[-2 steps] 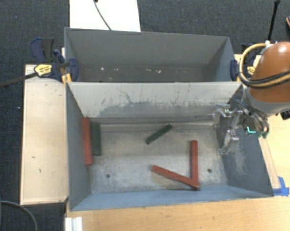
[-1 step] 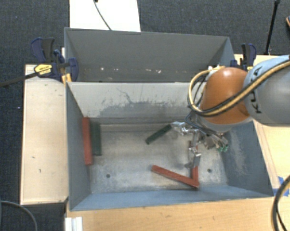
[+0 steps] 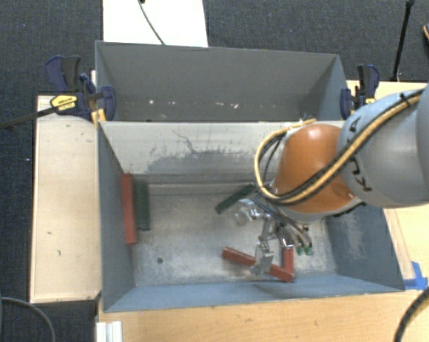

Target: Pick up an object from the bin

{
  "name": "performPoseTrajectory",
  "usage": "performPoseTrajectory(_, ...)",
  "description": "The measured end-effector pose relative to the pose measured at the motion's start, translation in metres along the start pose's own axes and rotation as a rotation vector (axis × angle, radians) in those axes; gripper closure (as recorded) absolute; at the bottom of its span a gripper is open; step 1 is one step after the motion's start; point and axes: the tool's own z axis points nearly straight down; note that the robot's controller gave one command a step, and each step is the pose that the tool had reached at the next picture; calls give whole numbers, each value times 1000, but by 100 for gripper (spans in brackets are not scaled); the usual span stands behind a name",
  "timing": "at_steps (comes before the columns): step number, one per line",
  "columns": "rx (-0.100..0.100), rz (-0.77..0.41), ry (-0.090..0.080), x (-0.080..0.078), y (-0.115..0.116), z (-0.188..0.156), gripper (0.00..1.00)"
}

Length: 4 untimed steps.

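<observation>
Nearest the camera, just in front of the gripper and close to the bin's front wall, a red block lies flat on the grey floor. The same red block runs on under the gripper and shows just beside it toward the picture's left, and a second red piece sits just beside it on the other side, next to a small green bit.

The gripper is low over this little cluster, its metal tip over the first red block. Whether the pincer is wide or narrow cannot be told, and nothing can be seen clamped in it. Whether it touches the blocks is unclear.

Behind the gripper, a dark green bar lies slanted on the floor, one end under the wrist. Well apart from the gripper, by the picture's left wall, a long red bar and a dark green bar lie side by side, touching.

Above and behind the gripper sits the orange wrist cover, looped by black and yellow cables. Dark lettering on the grey arm is partly hidden by a cable and cannot be read.
</observation>
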Motion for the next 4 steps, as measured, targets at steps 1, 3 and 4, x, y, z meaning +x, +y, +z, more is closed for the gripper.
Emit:
performPoseTrajectory(1,3,-50,2,-7,6,37,0)
performPoseTrajectory(3,4,-64,-10,-13,23,-79,100)
performPoseTrajectory(4,6,-72,-13,-33,14,-177,100)
